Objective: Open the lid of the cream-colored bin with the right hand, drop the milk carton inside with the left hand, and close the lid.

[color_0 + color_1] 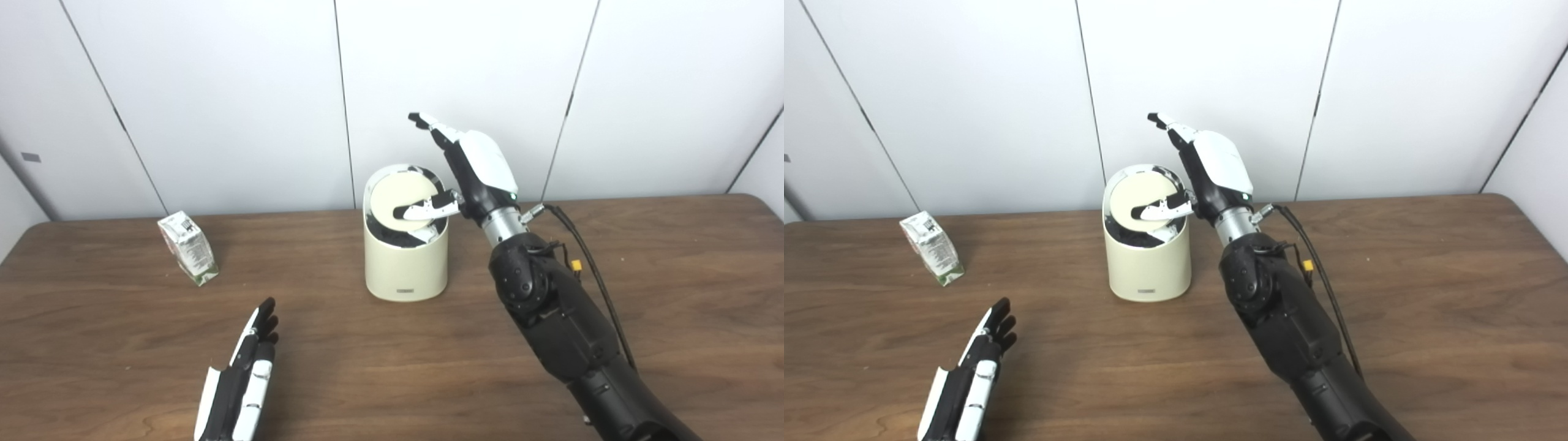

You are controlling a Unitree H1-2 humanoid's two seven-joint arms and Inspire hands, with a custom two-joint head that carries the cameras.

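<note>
- Left eye view: bin [405, 263] is seen mid-worktop [674, 275], lid [401, 202] closed under right hand [474, 168], fingers spread, thumb on lid.
- Carton [188, 247] is stood far left.
- Left hand [245, 380] is held open, empty.

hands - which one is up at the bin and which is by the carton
The right hand is at the bin, its thumb reaching over the closed lid. The left hand hovers low over the table, nearer the milk carton, holding nothing.

Bare brown wooden table [392, 367] lay open between the small white-and-green milk carton [187, 247] and the cream-coloured cylindrical bin [405, 263], whose mouth the closed round lid [398, 202] fully blocked.
</note>
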